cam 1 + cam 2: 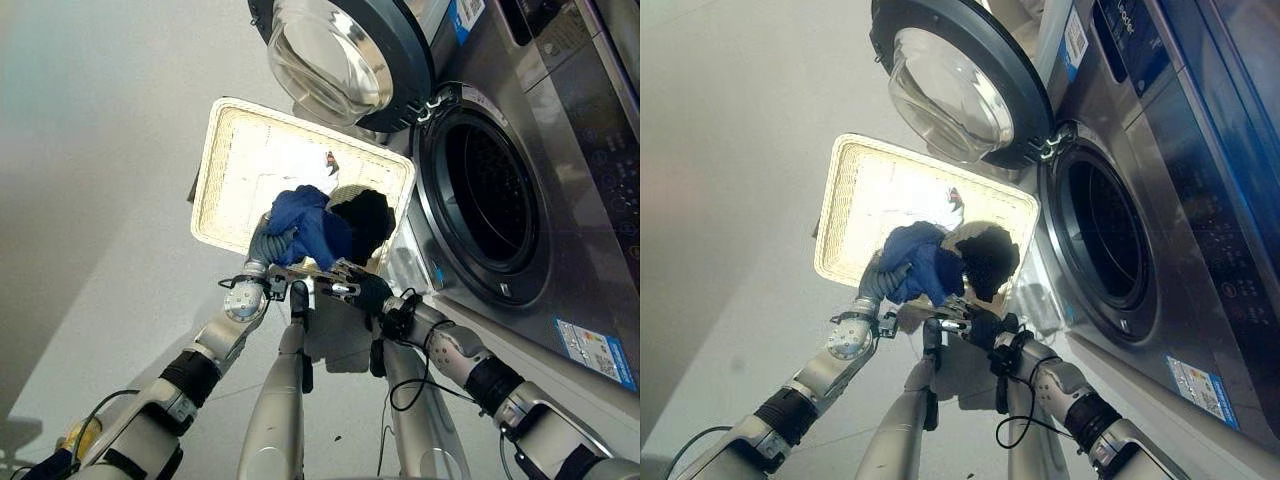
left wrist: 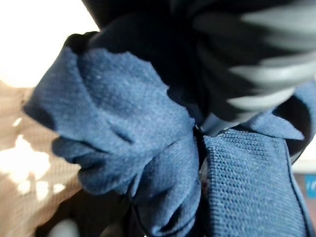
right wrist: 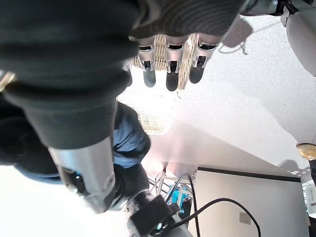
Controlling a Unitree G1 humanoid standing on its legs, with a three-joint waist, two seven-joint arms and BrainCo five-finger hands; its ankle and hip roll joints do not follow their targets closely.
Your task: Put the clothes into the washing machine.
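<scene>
The washing machine [image 1: 560, 190] takes up the right side of the scene, its drum mouth dark and unobstructed and its round glass door [image 1: 335, 55] swung wide toward the top. Just beside the machine's front, on the floor [image 1: 90, 200], sits a pale woven basket [image 1: 222, 170], and over its near corner hangs a bunched bundle of clothes: a blue garment [image 1: 305, 225] with a black garment [image 1: 362, 218] against it on the machine side. The left hand [image 1: 270, 240] is curled into the blue cloth from below, its wrist view showing thick knit folds gathered tightly. The right hand [image 1: 345, 285] hovers just under the bundle with fingers [image 3: 168, 74] straight and apart, holding nothing. The cloth looks soft, light and floppy, so it will sag and trail wherever it is unsupported; a grasp deep in the bunched middle should hold better than an edge, and the black piece seems likely to slip free unless the right hand gathers it.
</scene>
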